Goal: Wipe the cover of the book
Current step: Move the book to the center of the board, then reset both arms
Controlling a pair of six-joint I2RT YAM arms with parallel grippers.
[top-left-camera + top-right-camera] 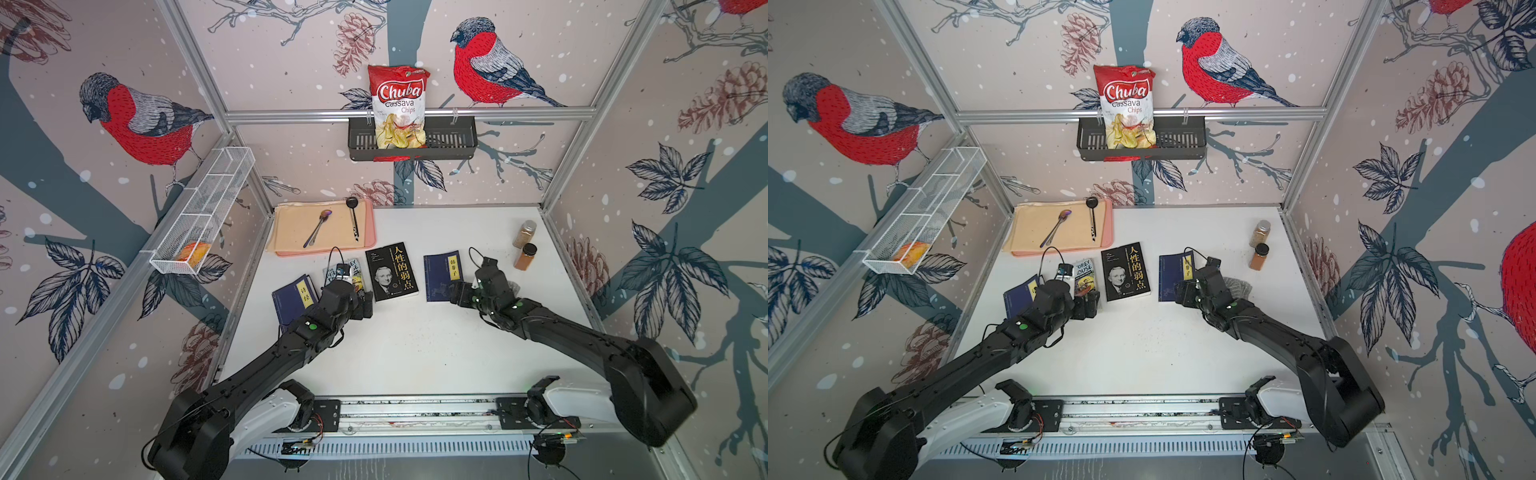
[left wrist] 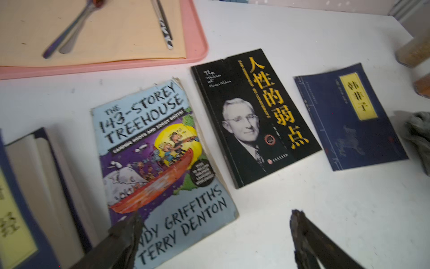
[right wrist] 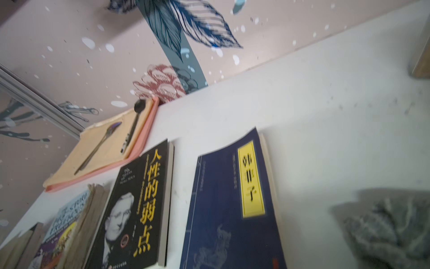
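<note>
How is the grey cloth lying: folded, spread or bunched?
Bunched. The cloth lies as a creased, lumpy heap on the table, beside the rightmost book.

Wallpaper point(image 1: 291, 62) with red birds, pinecones and leaves covers the walls point(image 1: 685, 257) on every side, aluminium bars point(image 1: 291, 114) frame the corners, a black shelf point(image 1: 455, 141) hangs at upper centre of the frame, a wire basket point(image 1: 216, 183) at the left, and a white table point(image 1: 415, 345) fills the lower middle
</note>
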